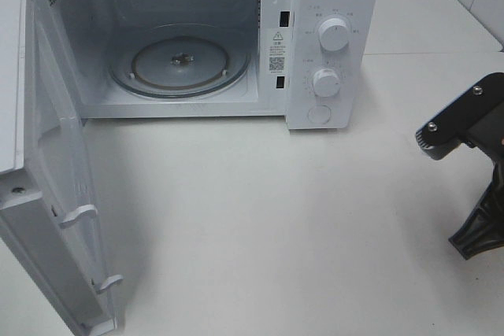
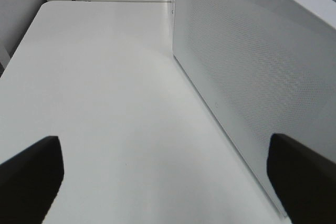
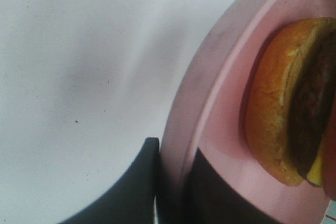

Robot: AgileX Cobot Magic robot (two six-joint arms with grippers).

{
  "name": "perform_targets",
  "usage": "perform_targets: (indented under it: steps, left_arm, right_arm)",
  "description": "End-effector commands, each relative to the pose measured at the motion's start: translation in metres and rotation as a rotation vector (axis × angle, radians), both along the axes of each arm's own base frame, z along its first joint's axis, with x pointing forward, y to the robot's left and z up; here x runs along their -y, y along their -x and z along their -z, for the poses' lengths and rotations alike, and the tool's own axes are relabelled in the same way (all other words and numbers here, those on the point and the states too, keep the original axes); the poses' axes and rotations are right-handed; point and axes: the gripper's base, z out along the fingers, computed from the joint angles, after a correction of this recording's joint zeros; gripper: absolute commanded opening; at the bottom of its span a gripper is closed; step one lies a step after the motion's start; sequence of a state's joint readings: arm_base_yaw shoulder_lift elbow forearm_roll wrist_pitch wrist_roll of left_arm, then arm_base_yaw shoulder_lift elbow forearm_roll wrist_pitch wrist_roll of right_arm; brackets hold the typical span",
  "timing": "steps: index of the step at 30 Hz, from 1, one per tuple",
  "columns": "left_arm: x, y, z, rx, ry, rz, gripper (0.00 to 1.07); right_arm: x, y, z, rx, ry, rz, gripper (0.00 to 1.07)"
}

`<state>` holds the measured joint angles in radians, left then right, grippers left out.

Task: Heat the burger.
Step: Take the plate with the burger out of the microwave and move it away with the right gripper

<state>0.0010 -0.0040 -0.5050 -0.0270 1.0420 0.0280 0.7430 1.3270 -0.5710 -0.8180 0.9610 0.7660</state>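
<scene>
In the right wrist view the burger point(image 3: 278, 103), with a golden-brown bun and a dark patty, lies on a pink plate point(image 3: 220, 66). My right gripper point(image 3: 176, 182) is shut on the plate's rim, one dark finger on each side of it. The exterior high view shows neither burger nor plate, only part of the right arm point(image 1: 472, 139) at the right edge. My left gripper point(image 2: 167, 174) is open with nothing between its fingers. It hovers over the white table beside the outer face of the microwave door point(image 2: 247, 77).
The white microwave point(image 1: 331, 5) stands at the back with its door point(image 1: 55, 194) swung wide open to the left. Its glass turntable point(image 1: 181, 64) is bare. Two knobs are on the right-hand panel. White table point(image 1: 276, 218) stretches in front.
</scene>
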Motion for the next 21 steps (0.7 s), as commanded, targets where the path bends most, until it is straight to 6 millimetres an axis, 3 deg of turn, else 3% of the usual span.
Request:
perform_targets:
  steps: [1, 11, 21]
  left_arm:
    - [0.0, 0.003, 0.0, 0.025, 0.009, -0.003, 0.98]
    - [0.0, 0.003, 0.0, 0.025, 0.009, -0.003, 0.98]
    - [0.0, 0.003, 0.0, 0.025, 0.009, -0.003, 0.98]
  right_arm:
    - [0.0, -0.009, -0.006, 0.045, 0.063, 0.011, 0.0]
    - [-0.015, -0.029, 0.002, 0.017, 0.116, 0.065, 0.0]
    - [-0.019, -0.034, 0.019, -0.014, 0.152, 0.094, 0.01]
